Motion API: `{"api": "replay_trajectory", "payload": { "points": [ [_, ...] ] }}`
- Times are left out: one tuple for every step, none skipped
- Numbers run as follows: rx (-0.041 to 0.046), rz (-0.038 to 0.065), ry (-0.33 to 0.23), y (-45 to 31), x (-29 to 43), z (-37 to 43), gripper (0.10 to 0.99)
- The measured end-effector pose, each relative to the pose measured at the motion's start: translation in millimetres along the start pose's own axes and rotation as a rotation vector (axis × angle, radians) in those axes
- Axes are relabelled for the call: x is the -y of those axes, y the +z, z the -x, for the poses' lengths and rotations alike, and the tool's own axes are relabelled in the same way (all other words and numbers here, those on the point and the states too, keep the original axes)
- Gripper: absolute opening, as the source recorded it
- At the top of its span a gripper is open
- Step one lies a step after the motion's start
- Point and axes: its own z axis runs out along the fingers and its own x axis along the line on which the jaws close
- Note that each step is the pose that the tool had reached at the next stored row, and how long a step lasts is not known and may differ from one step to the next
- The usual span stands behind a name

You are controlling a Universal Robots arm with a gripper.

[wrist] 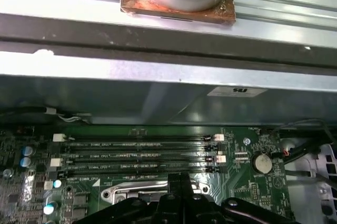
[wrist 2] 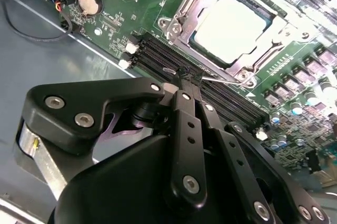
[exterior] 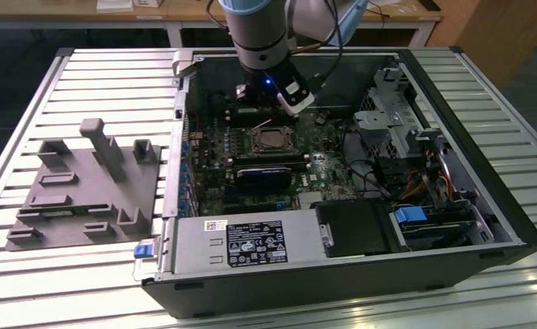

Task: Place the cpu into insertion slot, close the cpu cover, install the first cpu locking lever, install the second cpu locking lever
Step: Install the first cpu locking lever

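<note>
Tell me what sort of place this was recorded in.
Probably a robotics lab or workshop bench: an opened desktop computer case lies on a slatted metal table, a robot arm reaches into it, and wooden desks stand behind.

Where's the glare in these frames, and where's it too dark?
Second wrist view: cpu lid blown out white, tool a dark mass up front. First wrist view: case rim glares bright. Exterior view: slatted table shines at the near edge, motherboard sits dim.
</note>
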Motion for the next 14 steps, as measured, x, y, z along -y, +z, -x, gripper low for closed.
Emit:
{"api": "replay_trajectory", "payload": {
  "points": [
    [0.0003,0.0,0.001,0.8,-0.8,-0.2,0.106],
    [0.0007,-0.001,0.002,1.6,-1.6,-0.3,0.106],
    [0.001,-0.001,0.003,2.3,-2.5,-0.5,0.106],
    [0.0013,-0.001,0.004,2.9,-3.3,-0.6,0.106],
    [0.0014,-0.001,0.005,3.4,-4.1,-0.8,0.106],
    [0.0016,-0.001,0.005,4.0,-4.8,-1.0,0.106],
    [0.0017,-0.001,0.006,4.7,-5.4,-1.2,0.106],
    [0.0019,-0.002,0.006,5.6,-6.1,-1.3,0.106],
    [0.0021,-0.002,0.007,6.5,-6.6,-1.5,0.106],
    [0.0024,-0.002,0.008,7.4,-7.1,-1.7,0.106],
    [0.0028,-0.002,0.009,8.4,-7.4,-1.9,0.106],
    [0.003,-0.002,0.01,9.1,-7.6,-2.1,0.106],
    [0.0038,-0.003,0.012,11.8,-7.8,-2.6,0.106],
    [0.0043,-0.003,0.014,12.6,-7.7,-2.8,0.106]
  ]
}}
